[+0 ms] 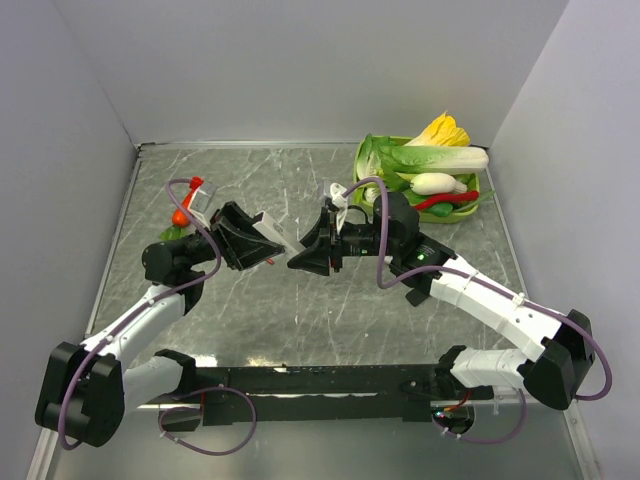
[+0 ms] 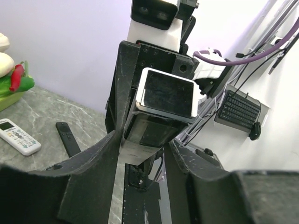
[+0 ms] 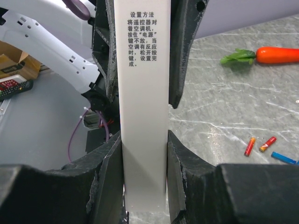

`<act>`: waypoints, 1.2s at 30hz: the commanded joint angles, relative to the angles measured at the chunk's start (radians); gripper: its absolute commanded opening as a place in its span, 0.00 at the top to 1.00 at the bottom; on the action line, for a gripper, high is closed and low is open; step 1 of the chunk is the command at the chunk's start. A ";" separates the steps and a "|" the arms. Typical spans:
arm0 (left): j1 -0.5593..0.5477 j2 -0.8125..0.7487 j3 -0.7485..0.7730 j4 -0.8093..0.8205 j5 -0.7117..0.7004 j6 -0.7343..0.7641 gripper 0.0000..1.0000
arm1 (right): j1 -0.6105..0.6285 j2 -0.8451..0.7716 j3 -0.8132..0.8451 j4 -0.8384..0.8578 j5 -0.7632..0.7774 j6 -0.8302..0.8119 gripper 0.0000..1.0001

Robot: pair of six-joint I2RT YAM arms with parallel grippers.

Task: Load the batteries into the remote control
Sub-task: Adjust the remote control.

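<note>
The slim white remote control (image 3: 144, 93), with Chinese print on its face, is held in the air between both grippers. My right gripper (image 3: 145, 154) is shut on its near part. My left gripper (image 2: 142, 144) is closing round its other end (image 2: 166, 95), which looks dark inside a white frame. In the top view the two grippers meet nose to nose over the table's middle, left (image 1: 272, 245) and right (image 1: 300, 255). Two red-orange batteries (image 3: 250, 145) (image 3: 267, 143) lie on the table, apart from both grippers; a red speck (image 1: 272, 262) under the left gripper may be them.
A small blue piece (image 3: 283, 157) lies beside the batteries. A toy carrot (image 3: 275, 55) lies at the far left (image 1: 181, 216). A green tray of toy vegetables (image 1: 372, 160) stands at the back right. A white buttoned remote (image 2: 18, 135) and a black remote (image 2: 67, 137) lie on the table.
</note>
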 commanded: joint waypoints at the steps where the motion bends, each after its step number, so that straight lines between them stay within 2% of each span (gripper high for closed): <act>1: -0.006 -0.002 0.050 0.211 0.008 -0.024 0.54 | 0.007 -0.027 0.002 0.076 -0.033 0.007 1.00; 6: -0.010 -0.010 0.056 0.205 0.011 -0.022 0.59 | 0.007 -0.021 0.002 0.085 -0.039 0.018 1.00; 10: -0.011 -0.011 0.059 0.194 0.005 -0.015 0.68 | 0.010 -0.012 0.013 0.065 -0.039 0.009 1.00; 12: -0.011 -0.013 0.061 0.191 0.002 -0.012 0.68 | 0.010 -0.009 0.011 0.067 -0.038 0.012 1.00; 15: -0.013 -0.017 0.059 0.177 -0.001 0.001 0.81 | 0.012 -0.004 0.017 0.055 -0.038 0.020 1.00; 16: -0.013 -0.019 0.055 0.170 -0.003 0.008 0.89 | 0.012 -0.003 0.020 0.051 -0.038 0.021 0.97; 17: -0.013 -0.021 0.050 0.145 -0.006 0.027 0.92 | 0.010 -0.003 0.022 0.048 -0.033 0.024 0.93; 19: -0.013 -0.034 0.041 0.118 -0.017 0.048 0.99 | 0.012 -0.006 0.034 0.024 -0.030 0.021 0.79; 20: -0.013 -0.039 0.039 0.081 -0.018 0.074 0.99 | 0.012 -0.010 0.040 0.012 -0.030 0.014 0.70; 21: -0.013 -0.053 0.038 0.058 -0.020 0.088 0.99 | 0.010 -0.013 0.048 0.001 -0.025 0.009 0.57; 23: -0.013 -0.070 0.038 0.010 -0.021 0.131 0.99 | 0.010 -0.016 0.075 -0.056 -0.024 -0.015 0.48; 24: -0.013 -0.082 0.041 -0.032 -0.020 0.145 0.99 | 0.009 -0.016 0.086 -0.077 -0.027 -0.022 0.37; 27: -0.011 -0.108 0.052 -0.120 -0.017 0.197 0.99 | 0.001 -0.023 0.129 -0.151 -0.025 -0.049 0.27; 36: -0.011 -0.146 0.043 -0.220 -0.038 0.266 0.99 | -0.048 -0.023 0.216 -0.283 -0.038 -0.098 0.26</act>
